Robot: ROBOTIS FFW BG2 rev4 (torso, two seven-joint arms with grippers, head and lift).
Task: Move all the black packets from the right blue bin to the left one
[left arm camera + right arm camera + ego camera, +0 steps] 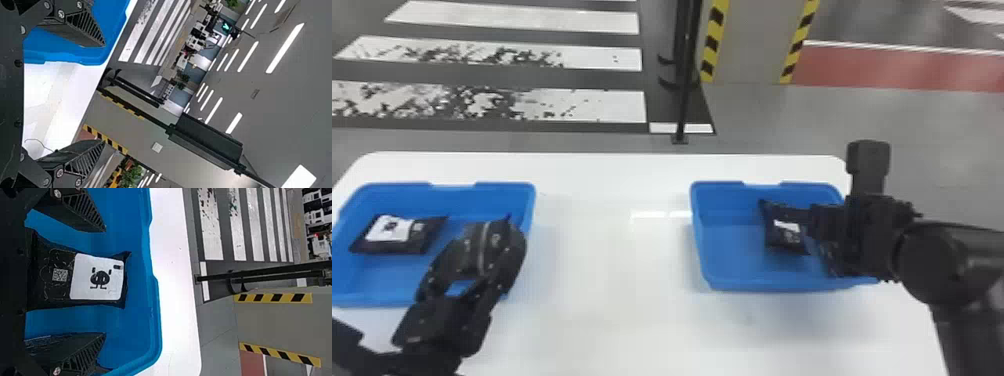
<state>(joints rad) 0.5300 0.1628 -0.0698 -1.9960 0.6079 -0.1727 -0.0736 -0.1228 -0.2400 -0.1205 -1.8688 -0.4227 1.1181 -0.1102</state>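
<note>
The right gripper (811,231) spreads its fingers over a black packet (786,235) in the right bin (727,250). The left gripper (484,245), also open, is at the left bin's (382,287) right side; another packet (422,237) lies inside, toward the left.

- Right open-topped plastic bin (732,255): plain blue, as is the matching left open-topped plastic bin (387,282).
- Glossy black packet in the right bin (51,280): white label (78,293) bearing a black cartoon figure, plus a small checkered code square (60,275).
- Glossy black packet in the left bin (389,247): white label (384,232) with a dark mark.
- Smooth table (612,280): plain white.
- Flat fingers (92,215): black, patterned with slanting ribs.
- Grey floor (952,130): white stripes, some mottled black; a red band (892,67) edged white.
- Warning strips (713,37): yellow and black blocks, alternating.
</note>
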